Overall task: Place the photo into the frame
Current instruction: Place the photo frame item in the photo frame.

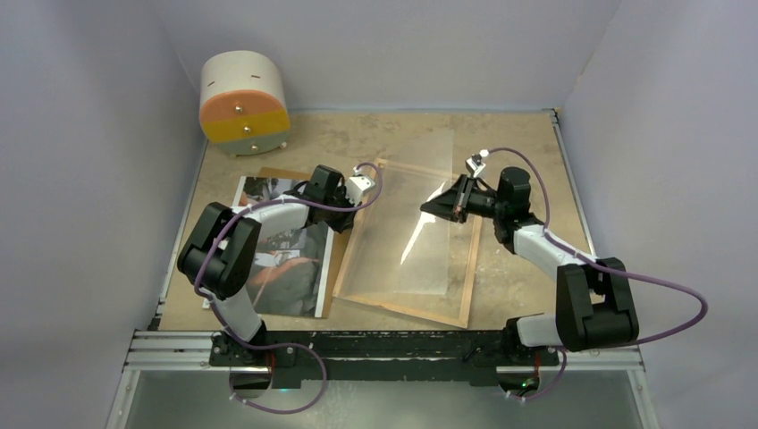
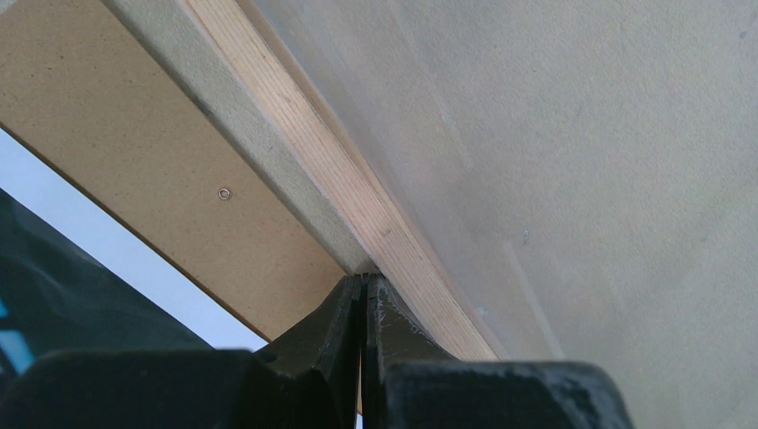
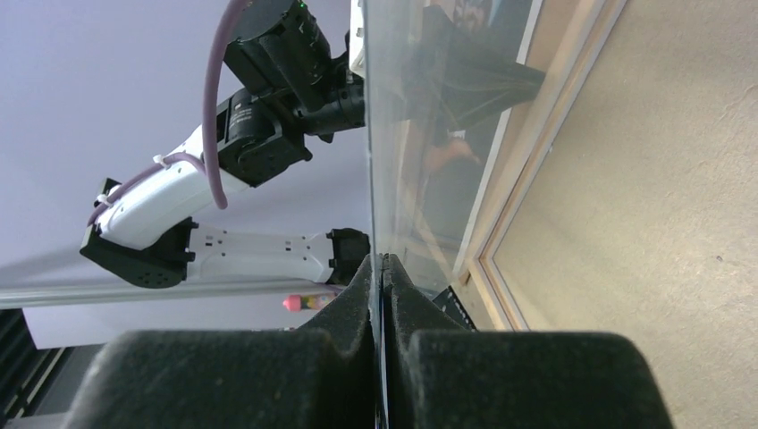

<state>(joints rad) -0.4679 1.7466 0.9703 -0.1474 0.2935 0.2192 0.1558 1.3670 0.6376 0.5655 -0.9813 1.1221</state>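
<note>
The frame is lying flat on the tabletop, with its light wooden rim facing up. The right claw is reaching in from the frame's right side and pinching the edge of the clear pane, its fingers pressing tight on the thin sheet. It is holding the pane tilted over the frame's opening, with the pane's far end reaching past the frame's far rail.

The left claw is sitting at the outer side of the frame's left rail with its fingers closed together and the tips touching the wood. Whether anything thin is caught between them cannot be told.

The photo is lying picture side up just left of the frame. It is resting on a brown backing board, which is showing between the photo and the frame's left rail. A round cream drawer box is standing beyond the frame's far left corner
</note>
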